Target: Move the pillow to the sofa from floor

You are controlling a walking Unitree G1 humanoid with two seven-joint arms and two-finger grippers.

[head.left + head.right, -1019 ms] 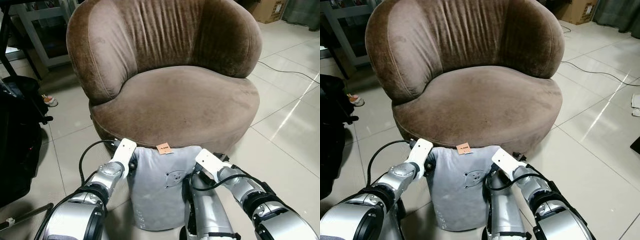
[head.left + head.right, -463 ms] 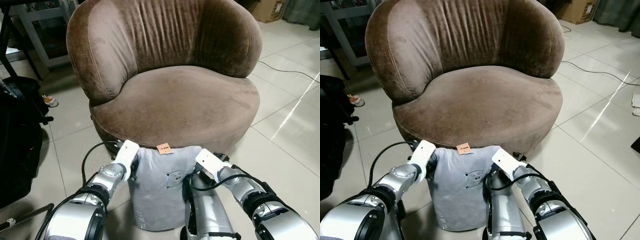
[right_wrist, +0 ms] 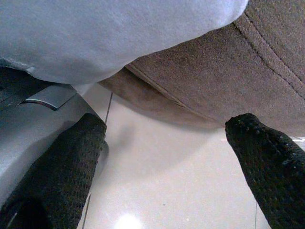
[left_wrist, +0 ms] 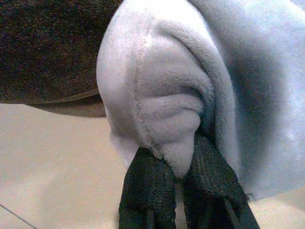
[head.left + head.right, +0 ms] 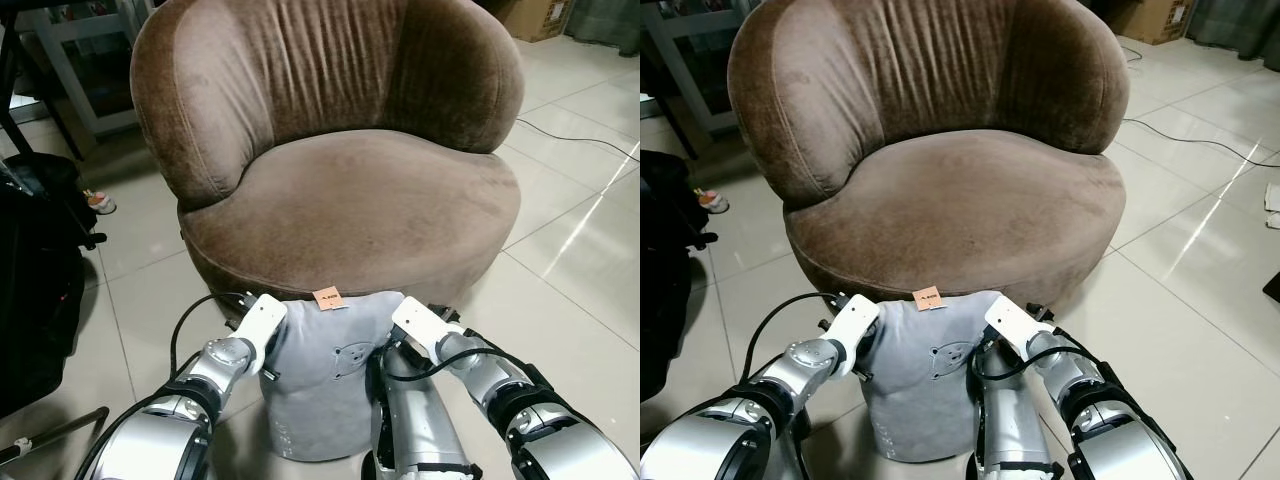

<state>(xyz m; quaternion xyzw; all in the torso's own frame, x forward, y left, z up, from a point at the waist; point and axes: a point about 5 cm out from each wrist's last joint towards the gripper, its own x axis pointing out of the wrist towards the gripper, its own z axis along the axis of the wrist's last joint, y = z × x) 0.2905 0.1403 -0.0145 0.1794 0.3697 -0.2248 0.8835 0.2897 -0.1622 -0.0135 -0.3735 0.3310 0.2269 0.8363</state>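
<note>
A grey pillow [image 5: 322, 385] with a bear print and an orange tag stands upright on the tiled floor, leaning against the front of the round brown sofa chair [image 5: 350, 200]. My left gripper [image 4: 177, 161] is shut on the pillow's upper left corner, and the plush bunches between the black fingers [image 4: 147, 191]. My left wrist [image 5: 262, 325] presses into that side. My right gripper [image 3: 167, 128] is open beside the pillow's upper right corner, just under the sofa's front edge, with bare floor between its fingers [image 3: 267, 157].
A black bag [image 5: 35, 270] stands on the floor to the left. A metal shelf frame [image 5: 80, 60] is behind it. A cable [image 5: 580, 145] runs over the tiles at the right, and a cardboard box [image 5: 540, 18] sits far back right. My own leg [image 5: 415, 430] is right of the pillow.
My left gripper has moved inward against the pillow's left corner, and that side now looks squeezed and narrower. The right arm has stayed put.
</note>
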